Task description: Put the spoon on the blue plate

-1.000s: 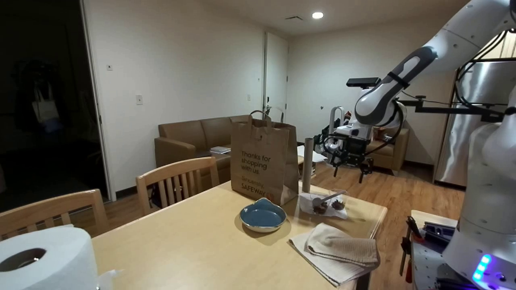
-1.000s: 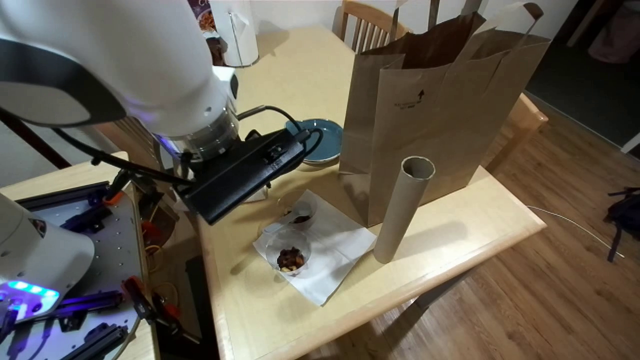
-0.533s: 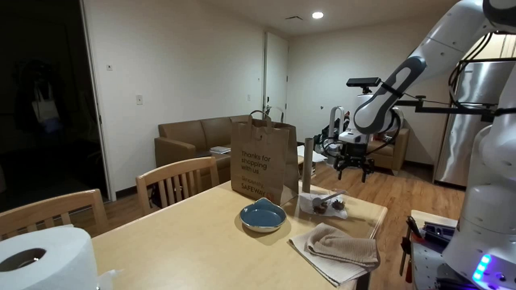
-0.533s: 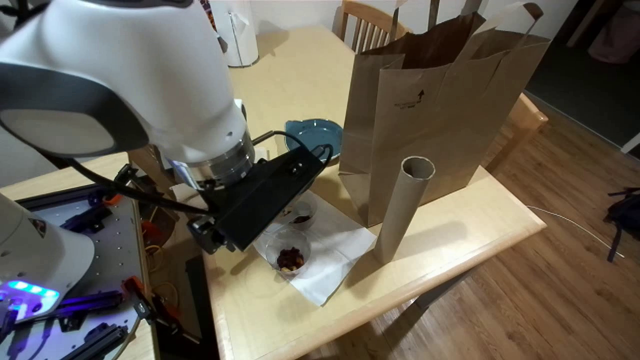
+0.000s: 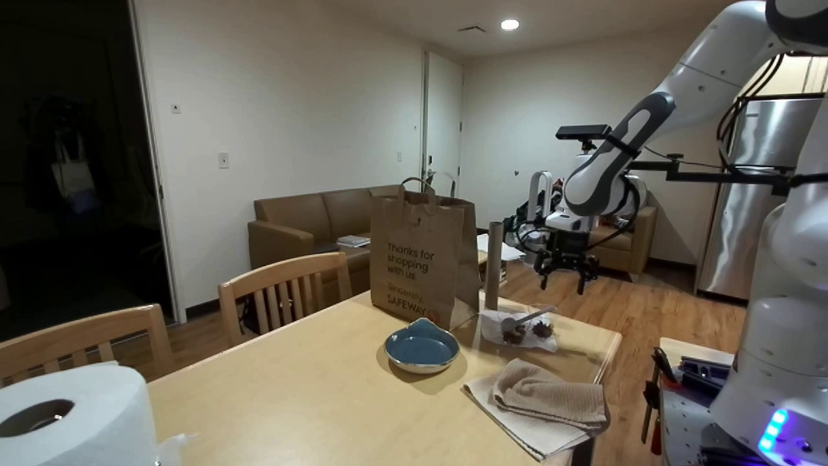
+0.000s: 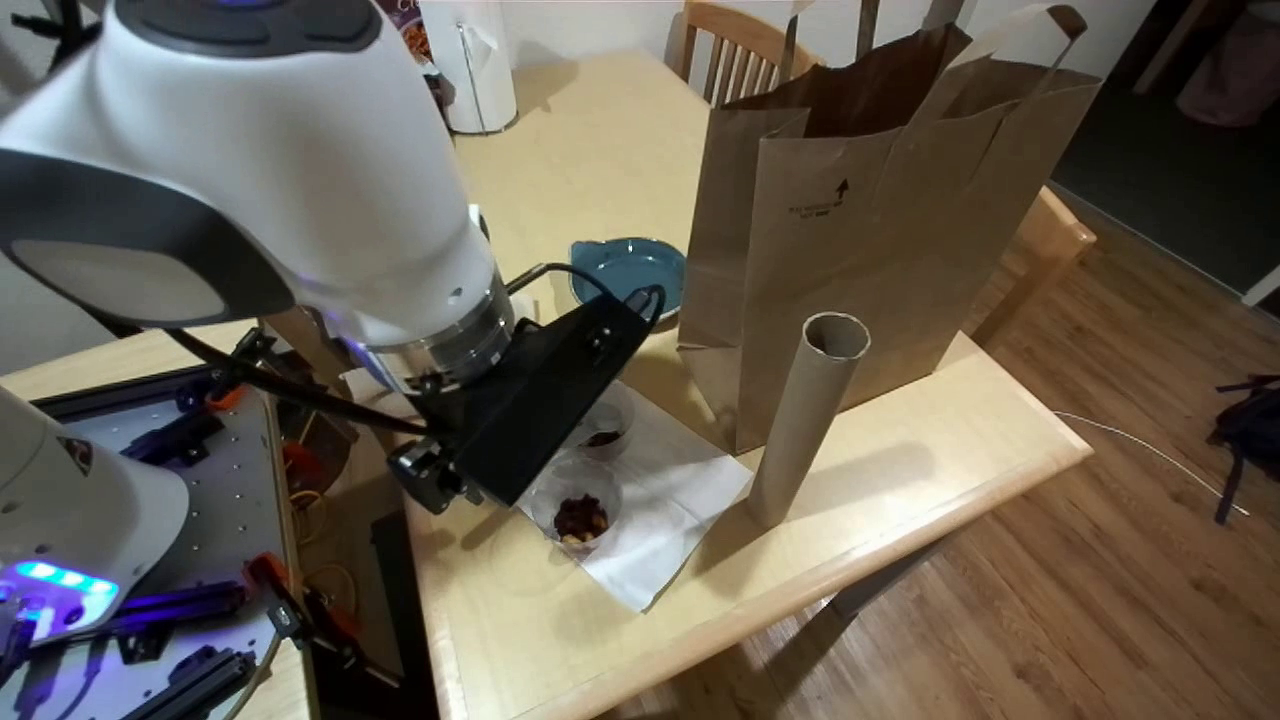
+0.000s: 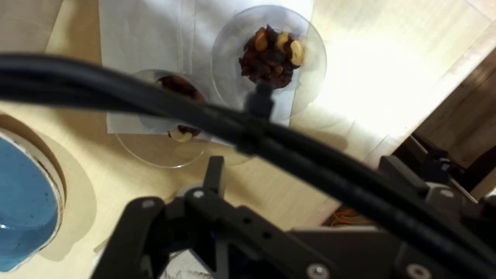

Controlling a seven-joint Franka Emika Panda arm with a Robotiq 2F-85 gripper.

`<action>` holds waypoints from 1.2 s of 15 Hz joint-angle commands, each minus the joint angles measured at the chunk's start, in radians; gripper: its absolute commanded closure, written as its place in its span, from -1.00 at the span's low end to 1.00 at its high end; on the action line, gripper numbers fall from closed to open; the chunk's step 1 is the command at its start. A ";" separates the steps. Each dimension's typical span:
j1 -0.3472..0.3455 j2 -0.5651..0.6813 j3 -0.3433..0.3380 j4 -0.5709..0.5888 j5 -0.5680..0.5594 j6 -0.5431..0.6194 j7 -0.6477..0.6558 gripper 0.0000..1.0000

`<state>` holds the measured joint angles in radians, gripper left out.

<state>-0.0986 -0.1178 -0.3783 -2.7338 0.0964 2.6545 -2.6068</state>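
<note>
The pale spoon (image 5: 535, 315) lies slanted over the two clear cups of nuts in an exterior view. The arm hides it in the opposite exterior view, and I cannot make it out behind the cable in the wrist view. The blue plate (image 5: 422, 348) stands on the table in both exterior views (image 6: 640, 268); part of it shows at the left of the wrist view (image 7: 23, 197). My gripper (image 5: 562, 285) is open and empty, pointing down, above the table near the cups and apart from them. Its spread fingers also show in the wrist view (image 7: 306, 170).
One nut cup (image 6: 578, 515) and another (image 6: 606, 435) stand on a white paper (image 6: 680, 490). A cardboard tube (image 6: 808, 420) stands upright beside the tall brown paper bag (image 6: 870, 260). A folded cloth (image 5: 543, 401) lies near the table edge. A paper roll (image 5: 71, 414) stands at the corner.
The arm has shifted and the wrist has turned, so the gripper now points more straight down near the cups. Most of this came in the first half second. Table objects stay put.
</note>
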 commanded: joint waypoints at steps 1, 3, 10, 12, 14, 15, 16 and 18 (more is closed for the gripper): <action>0.167 -0.133 -0.109 -0.073 -0.053 0.033 -0.014 -1.00; 0.140 -0.067 -0.086 -0.028 -0.041 0.015 -0.002 -1.00; 0.195 -0.120 -0.128 -0.052 -0.069 0.030 0.002 -1.00; 0.302 -0.138 -0.184 -0.051 -0.070 0.085 0.002 -1.00; 0.388 -0.118 -0.233 -0.045 -0.107 0.157 0.002 -1.00; 0.417 -0.102 -0.249 -0.044 -0.101 0.189 0.002 -1.00; 0.450 -0.090 -0.271 -0.044 -0.083 0.214 0.002 -1.00; 0.498 -0.058 -0.316 -0.044 -0.078 0.282 0.002 -1.00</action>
<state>0.3357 -0.2280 -0.6350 -2.7782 0.0117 2.8334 -2.6044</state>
